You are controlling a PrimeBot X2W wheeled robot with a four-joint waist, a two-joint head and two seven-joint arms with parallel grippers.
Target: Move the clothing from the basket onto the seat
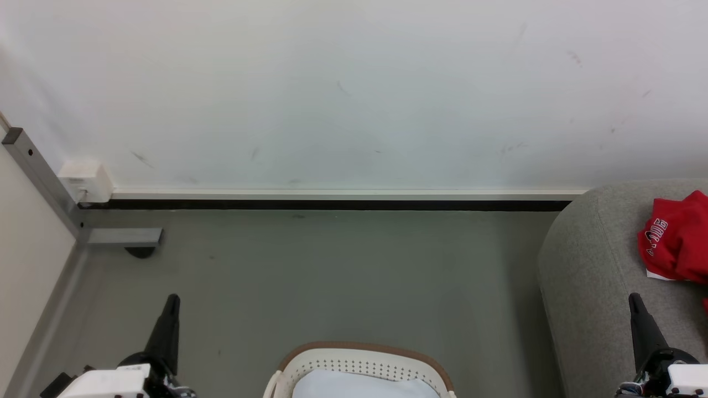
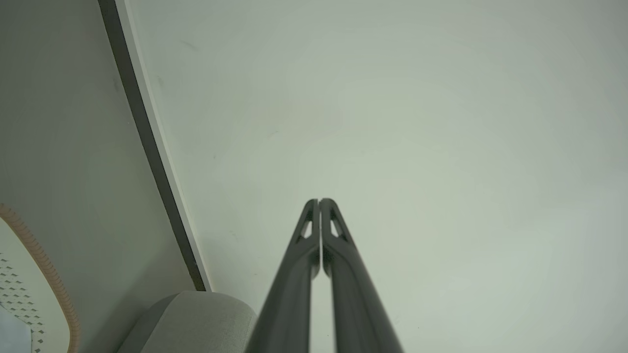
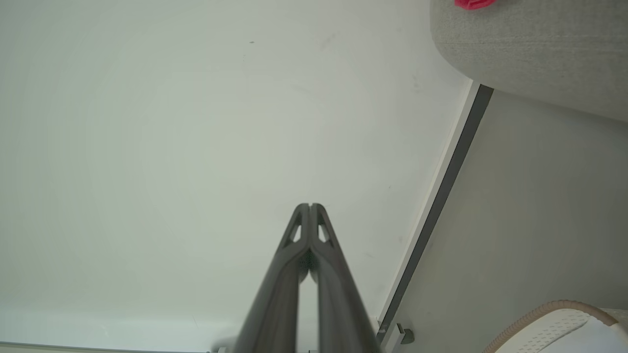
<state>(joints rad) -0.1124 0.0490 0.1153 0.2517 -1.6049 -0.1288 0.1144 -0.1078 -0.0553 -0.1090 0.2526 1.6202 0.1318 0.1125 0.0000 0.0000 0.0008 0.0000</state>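
We see the clothing [image 1: 679, 239] lying as a crumpled red heap with white lettering on the seat [image 1: 594, 265], at the right edge of the head view, well apart from the basket [image 1: 365, 349]. The basket stands on the grey floor [image 1: 343, 276] at the bottom centre, to the left of the seat. Inside the basket we make out a pale bluish-white patch [image 1: 359, 386] that we cannot identify, and no red. Our left jaws are fully closed on nothing; their two dark fingers [image 2: 294, 294] touch at the tips and point at the white wall [image 2: 417, 122]. Our right jaws are likewise pressed together and empty, their fingers [image 3: 277, 299] meeting at the tips. In the right wrist view a sliver of the red clothing [image 3: 471, 4] shows on the seat [image 3: 530, 49], and the basket's brown rim [image 3: 539, 313] is at the lower right. A black skirting strip [image 1: 332, 204] runs along the foot of the wall.
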